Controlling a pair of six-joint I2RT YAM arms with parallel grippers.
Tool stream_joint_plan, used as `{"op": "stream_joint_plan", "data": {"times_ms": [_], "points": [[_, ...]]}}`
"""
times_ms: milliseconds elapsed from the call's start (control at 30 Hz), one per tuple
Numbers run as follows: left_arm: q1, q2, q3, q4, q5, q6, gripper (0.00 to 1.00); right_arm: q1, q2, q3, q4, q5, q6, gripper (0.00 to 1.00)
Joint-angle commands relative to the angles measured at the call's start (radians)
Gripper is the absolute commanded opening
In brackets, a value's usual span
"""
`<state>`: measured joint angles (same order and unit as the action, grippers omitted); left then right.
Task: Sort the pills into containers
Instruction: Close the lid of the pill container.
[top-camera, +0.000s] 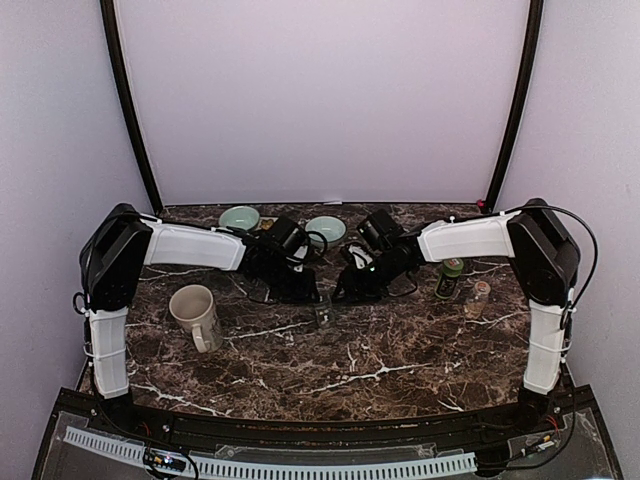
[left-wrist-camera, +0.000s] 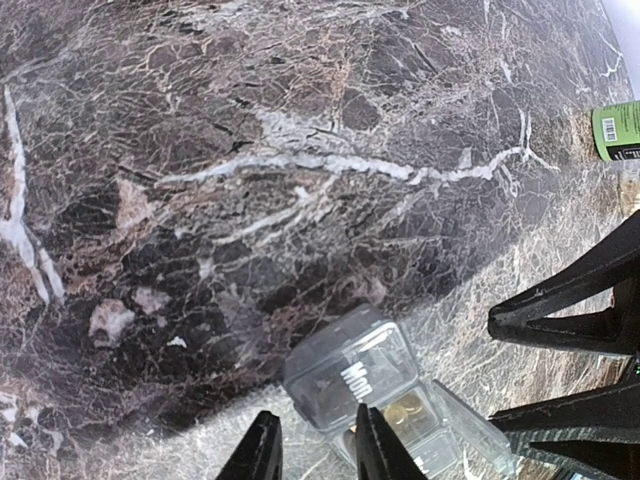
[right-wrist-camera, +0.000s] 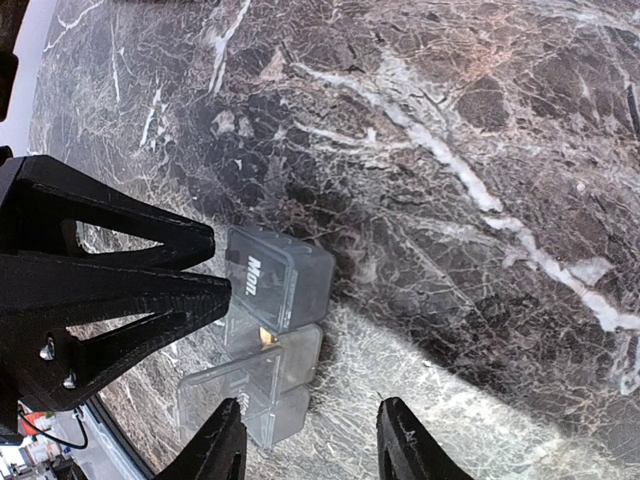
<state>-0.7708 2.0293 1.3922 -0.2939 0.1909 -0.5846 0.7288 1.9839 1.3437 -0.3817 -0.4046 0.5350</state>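
A clear weekly pill organizer (top-camera: 325, 316) lies on the marble table between my two grippers. In the left wrist view its "Mon" compartment (left-wrist-camera: 350, 368) is shut, and the open compartment beside it holds yellow pills (left-wrist-camera: 404, 411). My left gripper (left-wrist-camera: 318, 455) is mostly closed, its fingertips at the organizer's near edge. My right gripper (right-wrist-camera: 313, 452) is open and empty, just beside the organizer (right-wrist-camera: 270, 335). One yellow pill (right-wrist-camera: 267, 336) shows there, and the left gripper's black fingers (right-wrist-camera: 120, 280) point at the "Mon" lid. In the top view the grippers stand at left (top-camera: 303, 290) and right (top-camera: 352, 290).
Two pale green bowls (top-camera: 240, 217) (top-camera: 325, 231) stand at the back behind the arms. A beige mug (top-camera: 195, 312) stands at the left. A green-labelled bottle (top-camera: 450, 279) and a smaller bottle (top-camera: 480, 294) stand at the right; the green one also shows in the left wrist view (left-wrist-camera: 617, 130).
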Motion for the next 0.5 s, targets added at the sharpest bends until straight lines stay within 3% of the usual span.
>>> {"op": "stream_joint_plan", "data": {"times_ms": [0,467], "points": [[-0.007,0.006,0.015,-0.007,0.009,0.000,0.29,0.015,-0.010,0.020,0.027,-0.014,0.005,0.46],[-0.016,0.017,0.018,0.001,0.018,-0.005,0.29,0.020,0.002,0.026,0.022,-0.013,0.003,0.46]]}}
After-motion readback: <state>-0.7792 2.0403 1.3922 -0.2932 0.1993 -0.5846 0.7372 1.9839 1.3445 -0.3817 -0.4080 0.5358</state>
